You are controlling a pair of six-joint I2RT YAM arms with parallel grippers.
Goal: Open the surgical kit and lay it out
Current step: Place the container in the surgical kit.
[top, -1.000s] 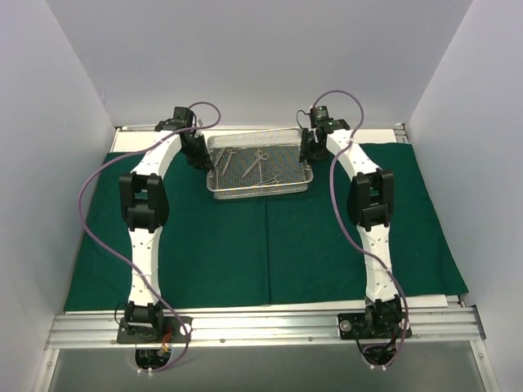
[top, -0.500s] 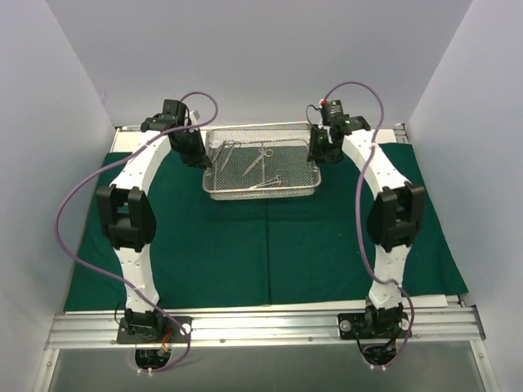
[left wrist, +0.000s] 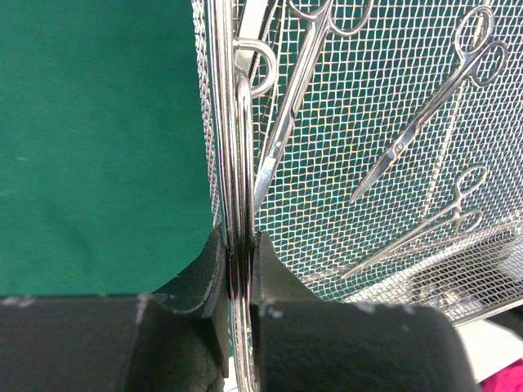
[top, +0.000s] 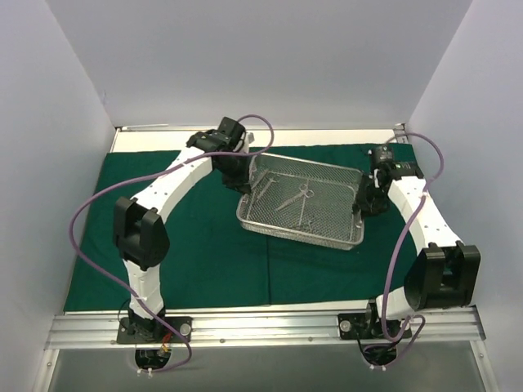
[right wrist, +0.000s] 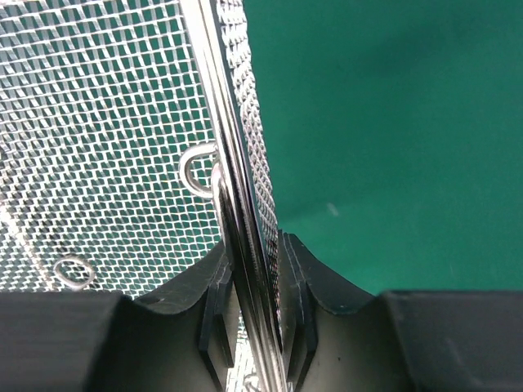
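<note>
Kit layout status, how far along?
Done: the green drape lies spread flat. In hand: the left gripper and right gripper are clamped on opposite end walls of the wire-mesh tray, which sits skewed over the drape. Left: the steel instruments lie inside the tray; none is laid out on the drape yet.

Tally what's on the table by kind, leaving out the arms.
Drape: 1
Tray: 1
Ring-handled steel tools: 3 that show clearly
Total: 5
</note>
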